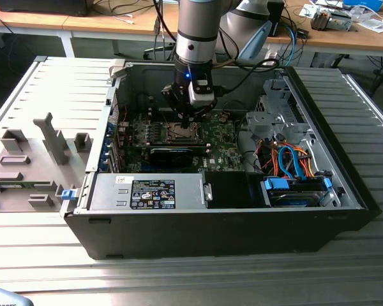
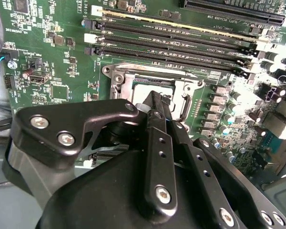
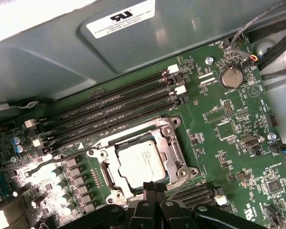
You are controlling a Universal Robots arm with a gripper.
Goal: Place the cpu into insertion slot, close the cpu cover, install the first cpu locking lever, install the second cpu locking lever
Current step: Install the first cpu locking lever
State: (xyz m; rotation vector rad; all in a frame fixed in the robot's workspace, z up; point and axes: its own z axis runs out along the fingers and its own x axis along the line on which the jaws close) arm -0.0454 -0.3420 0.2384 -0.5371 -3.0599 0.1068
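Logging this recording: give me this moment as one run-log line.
cpu: seated in insertion slot | cpu cover: closed over it | gripper: fingers together, at cover's edge, holding nothing

Matt silvery metal cpu [image 3: 141,164]

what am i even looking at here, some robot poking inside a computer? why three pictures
Yes. A robot arm reaches into an open computer case that lies on its side on a metal table. The exterior view comes from a camera standing off the arm. The two wrist views come from cameras riding on the arm, looking down past its black gripper.

Below it is the green motherboard. The square metal-rimmed socket is the insertion slot, and the cpu, a flat silvery chip, already sits in it. The gripper's fingers look pressed together with nothing between them, their tips at the socket's edge. The long dark strips beside the socket are memory slots.
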